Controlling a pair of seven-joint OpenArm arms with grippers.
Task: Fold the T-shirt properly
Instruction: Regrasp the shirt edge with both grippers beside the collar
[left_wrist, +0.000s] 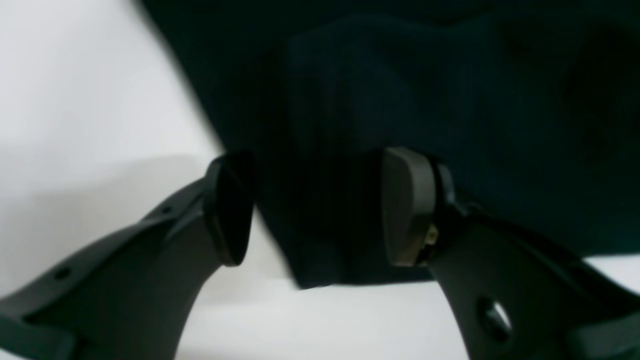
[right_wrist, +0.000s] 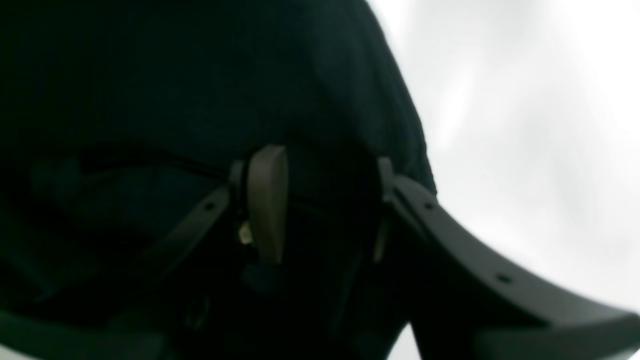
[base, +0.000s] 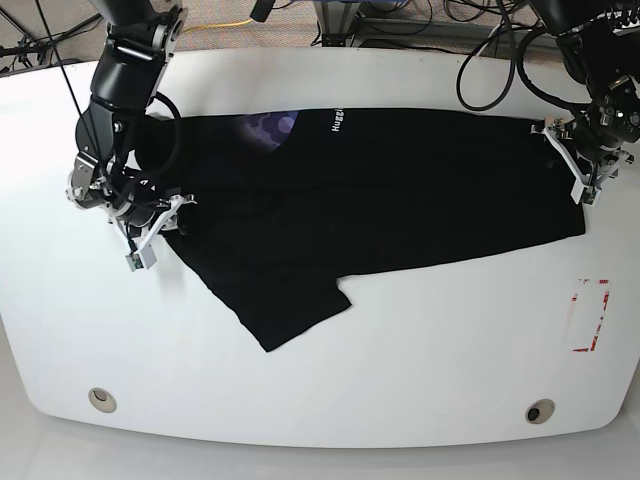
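Note:
The black T-shirt lies spread across the white table, one sleeve pointing toward the front. Part of a purple print and white lettering show near its far edge. My left gripper is at the shirt's right end. In the left wrist view it is open, its jaws either side of a black cloth corner. My right gripper is at the shirt's left edge. In the right wrist view it stands open with dark cloth between its fingers.
A red-and-white marker lies on the table at the right. Two round fittings sit near the front edge. Cables run behind the table's far edge.

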